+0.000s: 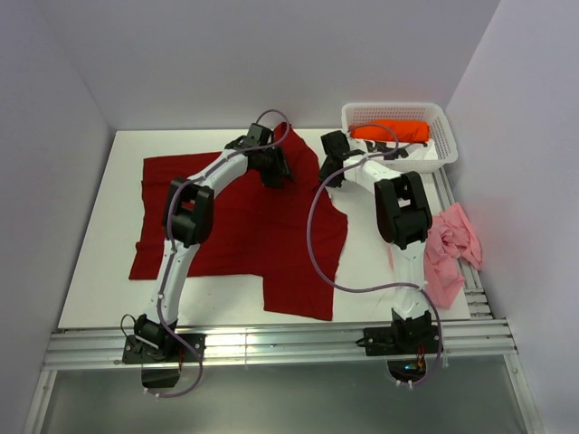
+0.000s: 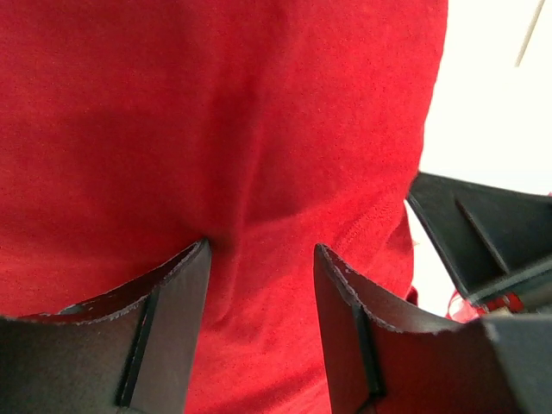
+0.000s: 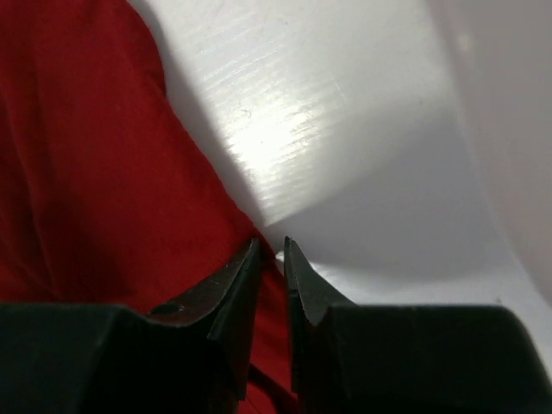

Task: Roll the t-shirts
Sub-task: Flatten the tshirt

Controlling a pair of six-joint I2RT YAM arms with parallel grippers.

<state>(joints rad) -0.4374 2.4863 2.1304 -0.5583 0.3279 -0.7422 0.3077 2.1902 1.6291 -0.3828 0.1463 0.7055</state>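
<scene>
The bright orange t-shirt (image 1: 389, 131) looks rolled in the white plastic lattice basket (image 1: 398, 108). The dark red t-shirt (image 1: 244, 226) lies flat, with the left gripper (image 2: 259, 246) half-wide on it and the right gripper (image 3: 272, 243) narrow at its hem, hold unclear. The crumpled pale pink t-shirt (image 1: 448, 249) waits.

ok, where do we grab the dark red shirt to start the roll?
The dark red shirt lies spread flat on the table, so pinch its far edge from above, at two spots spaced along it. A flat sheet offers only its edges, and that one would likely roll toward the near side.
</scene>
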